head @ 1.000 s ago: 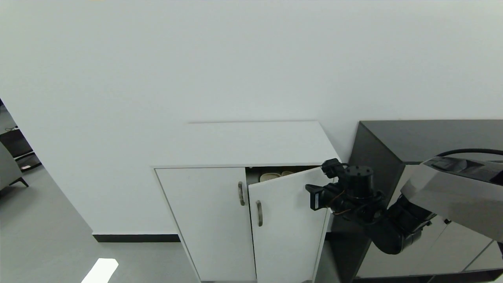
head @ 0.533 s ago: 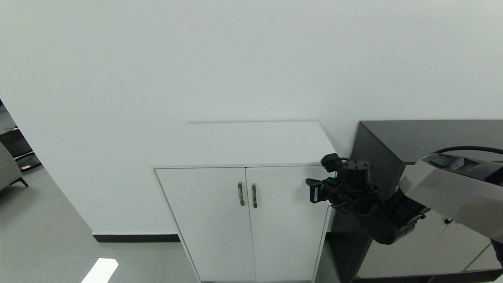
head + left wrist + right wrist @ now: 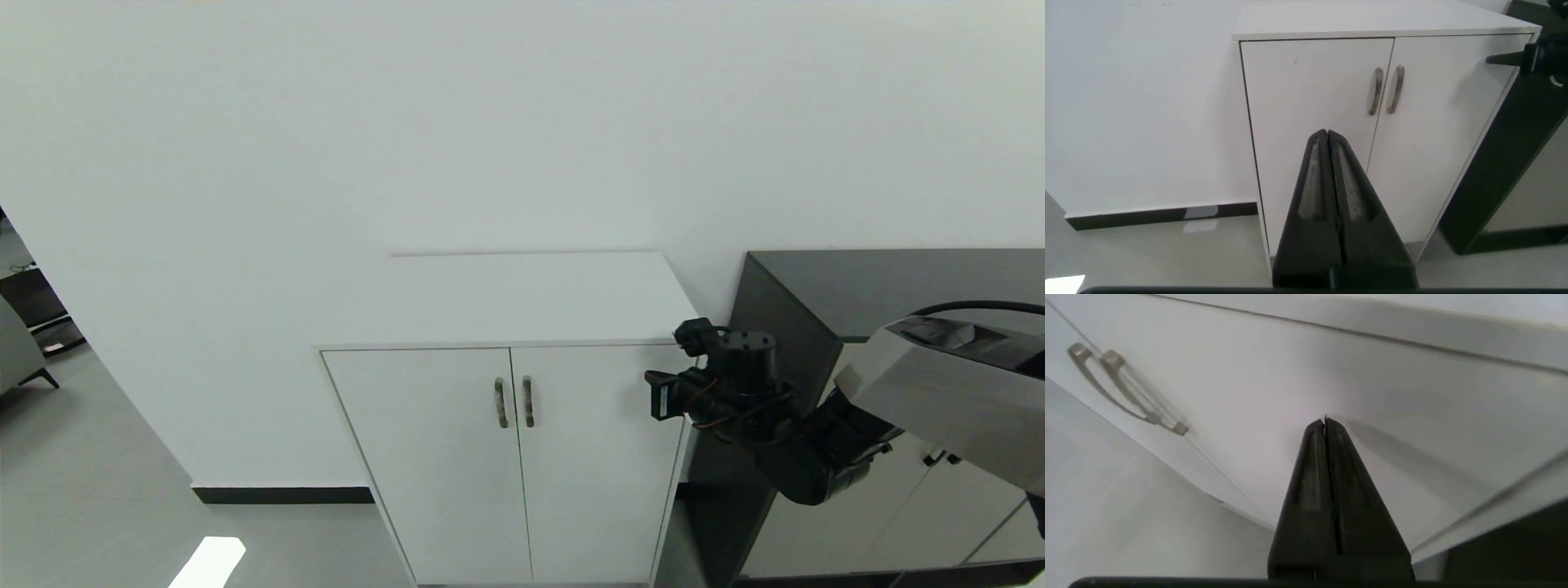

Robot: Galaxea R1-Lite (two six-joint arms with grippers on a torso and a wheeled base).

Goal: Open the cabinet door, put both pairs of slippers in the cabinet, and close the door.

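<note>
The white cabinet stands against the wall with both doors shut. The two grey handles meet in the middle, and they also show as handles in the left wrist view. My right gripper is shut and empty, its tip at the right door near that door's upper right corner. My right arm's wrist hangs just right of that door. My left gripper is shut and empty, held low some way in front of the left door.
A dark, glossy cabinet stands directly right of the white one, close behind my right arm. Grey floor lies open to the left. A black baseboard runs along the wall, and a chair leg shows at the far left.
The right door, ajar one second ago with slippers visible inside, has swung shut. My right arm followed it in, then drew back slightly to the right.
</note>
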